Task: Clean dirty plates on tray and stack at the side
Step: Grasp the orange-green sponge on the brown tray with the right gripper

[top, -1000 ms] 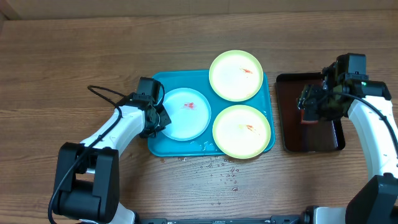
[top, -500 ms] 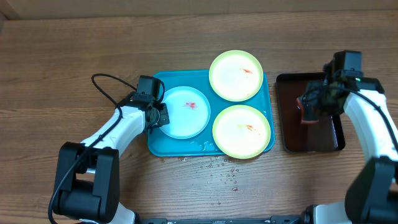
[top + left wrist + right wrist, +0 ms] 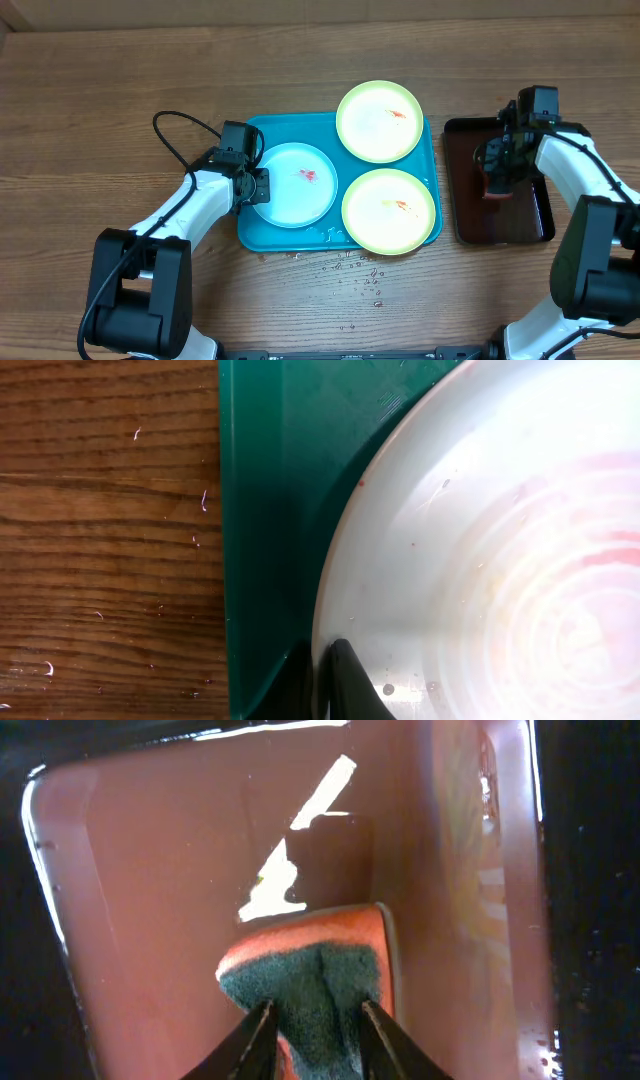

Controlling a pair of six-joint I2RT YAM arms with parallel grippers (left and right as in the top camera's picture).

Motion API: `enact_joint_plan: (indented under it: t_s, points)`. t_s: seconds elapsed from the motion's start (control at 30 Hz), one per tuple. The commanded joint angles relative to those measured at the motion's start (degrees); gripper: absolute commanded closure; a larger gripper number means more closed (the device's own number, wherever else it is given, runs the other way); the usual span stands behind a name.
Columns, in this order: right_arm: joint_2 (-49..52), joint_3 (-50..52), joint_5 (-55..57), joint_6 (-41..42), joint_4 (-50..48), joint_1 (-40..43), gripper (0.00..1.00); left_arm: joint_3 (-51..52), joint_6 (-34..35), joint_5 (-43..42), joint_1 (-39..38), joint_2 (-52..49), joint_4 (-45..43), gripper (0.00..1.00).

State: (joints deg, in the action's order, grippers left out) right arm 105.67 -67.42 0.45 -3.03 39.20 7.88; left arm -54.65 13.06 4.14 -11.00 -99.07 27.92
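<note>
The turquoise tray [image 3: 328, 131] holds three plates: a pale blue-white plate [image 3: 295, 183] with a red smear at its left, and two yellow-green plates with red smears, one at the far right [image 3: 379, 121] and one at the near right [image 3: 389, 210]. My left gripper [image 3: 252, 187] is shut on the left rim of the blue-white plate [image 3: 480, 540], one finger on top and one underneath [image 3: 322, 682], over the tray floor [image 3: 270, 510]. My right gripper [image 3: 497, 180] is closing on an orange sponge with a dark green scouring face [image 3: 310, 975], lying in the dark tray.
A smaller dark brown-black tray [image 3: 505, 236] with a wet floor [image 3: 150, 870] lies right of the turquoise tray. Water drops [image 3: 355, 275] lie on the wooden table in front of the turquoise tray. The left arm's cable [image 3: 175, 135] loops over the table.
My right gripper has moved down over the dark tray, now closing on the sponge. My left gripper has settled on the blue-white plate's rim and its cable loop has shifted.
</note>
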Motion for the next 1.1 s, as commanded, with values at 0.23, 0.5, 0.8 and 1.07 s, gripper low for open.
enact_joint_plan:
  t_s: [0.23,0.5,0.8,1.07]
  points:
    - [0.79,7.28,0.81,-0.15,-2.95,0.24,0.72,0.94,-2.75,1.79,0.13,-0.94,0.44,0.96]
    - [0.74,5.49,0.74,3.82,-1.88,0.24,0.96,0.94,-2.75,1.79,0.15,-0.94,0.15,0.96]
    - [0.74,-11.37,-8.9,5.03,15.54,-0.24,0.96,0.94,-2.78,-0.79,0.15,-0.94,-0.39,0.96]
    - [0.74,-28.02,-25.09,5.2,27.8,-6.8,0.96,0.92,-2.78,-3.65,0.24,-0.94,-1.22,0.96]
